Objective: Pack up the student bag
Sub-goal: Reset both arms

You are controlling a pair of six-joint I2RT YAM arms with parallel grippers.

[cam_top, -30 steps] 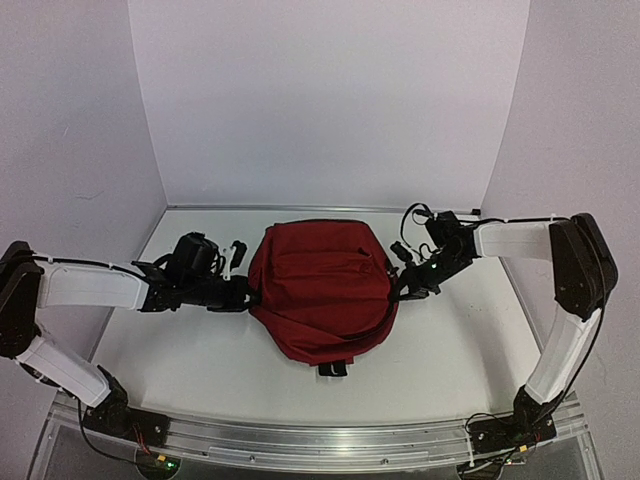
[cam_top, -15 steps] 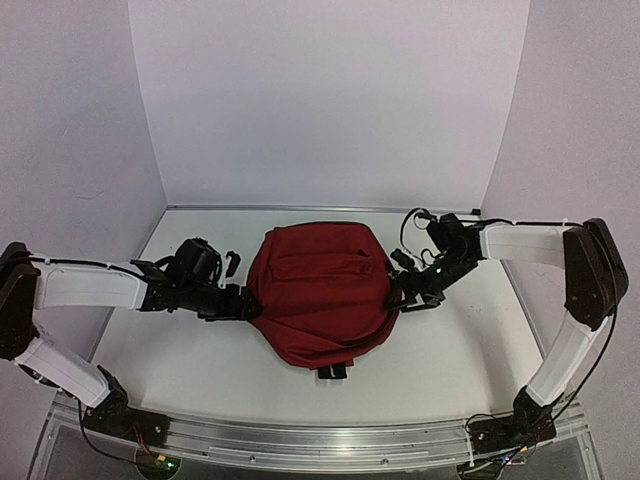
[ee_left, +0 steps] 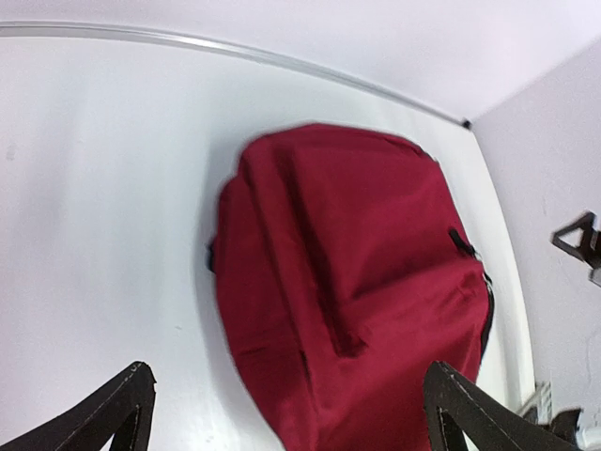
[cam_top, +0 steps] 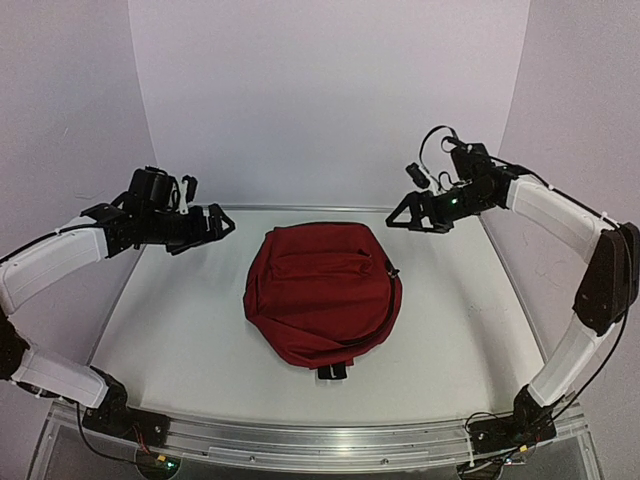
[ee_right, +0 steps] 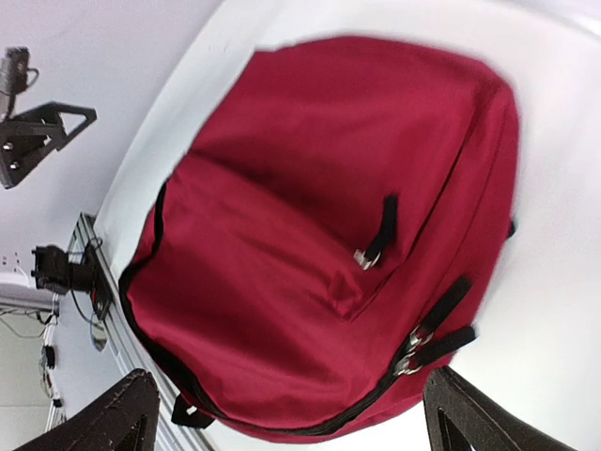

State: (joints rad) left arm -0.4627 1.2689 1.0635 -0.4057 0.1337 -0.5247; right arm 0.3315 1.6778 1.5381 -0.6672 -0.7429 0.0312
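The student bag (cam_top: 322, 295) lies flat in the middle of the white bench (cam_top: 170, 340), front pocket facing up. Its rounded top points to the near edge and a black strap end (cam_top: 332, 370) sticks out towards the arm bases. The front pocket and the main zip line look drawn shut, with metal zip pulls (ee_right: 366, 258) resting on the fabric. What the bag holds cannot be seen.

White bench surface shows on every side of the bag, a wider stretch to its left than to its right. A metal rail (cam_top: 330, 435) runs along the near edge.

The left gripper (cam_top: 212, 228) hangs in the air over the far left of the bench, jaws spread wide and holding nothing. The right gripper (cam_top: 405, 213) hangs over the far right corner, clear of the side wall (cam_top: 570, 120), jaws equally wide and empty. Both are well apart from the bag.
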